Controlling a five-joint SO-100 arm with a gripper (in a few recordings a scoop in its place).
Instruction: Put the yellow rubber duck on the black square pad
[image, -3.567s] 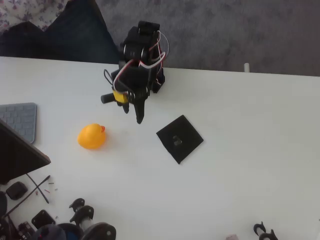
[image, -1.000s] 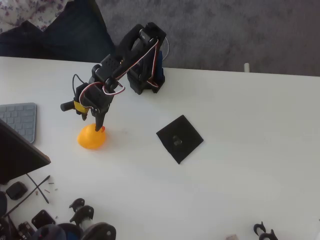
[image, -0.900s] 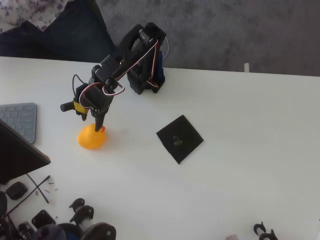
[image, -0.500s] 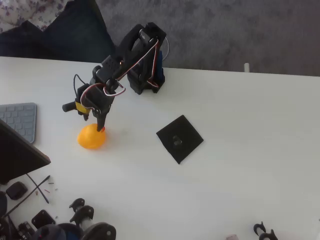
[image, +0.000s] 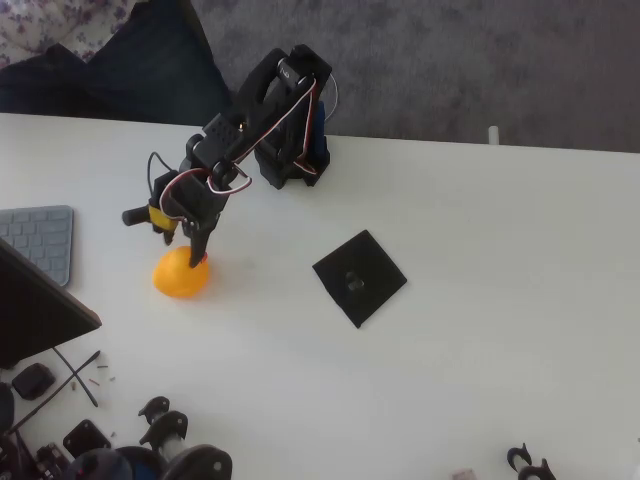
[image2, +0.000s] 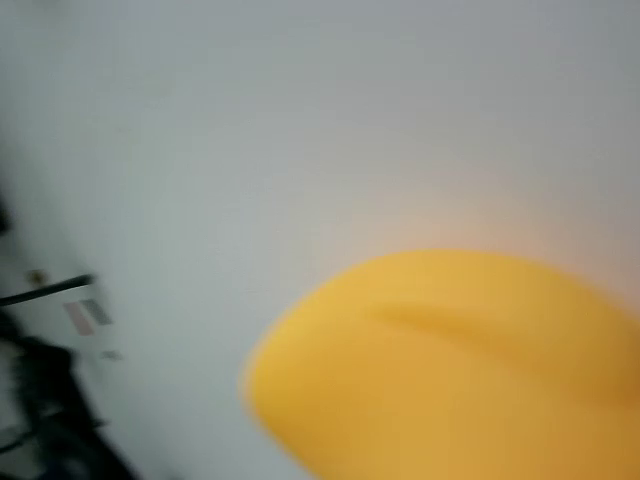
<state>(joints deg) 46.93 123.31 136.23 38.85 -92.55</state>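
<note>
The yellow rubber duck (image: 178, 277) sits on the white table left of centre in the overhead view. In the wrist view the duck (image2: 450, 370) is a blurred yellow mass at the lower right, very close to the camera. My gripper (image: 195, 255) hangs directly over the duck's upper right side, its dark finger (image: 199, 245) pointing down onto it. How far apart the jaws stand is hidden from above. The black square pad (image: 359, 277), with a small grey mark at its centre, lies flat to the right of the duck, well apart from it.
A grey keyboard (image: 40, 240) and a dark laptop corner (image: 35, 315) sit at the left edge. Small dark parts and cables (image: 130, 445) crowd the bottom left. The arm's base (image: 290, 150) stands at the table's far edge.
Since 3.6 s ago the arm has swung left from above the table's middle to above the duck. In the last second the gripper lowered slightly and the duck shifted a little left.
</note>
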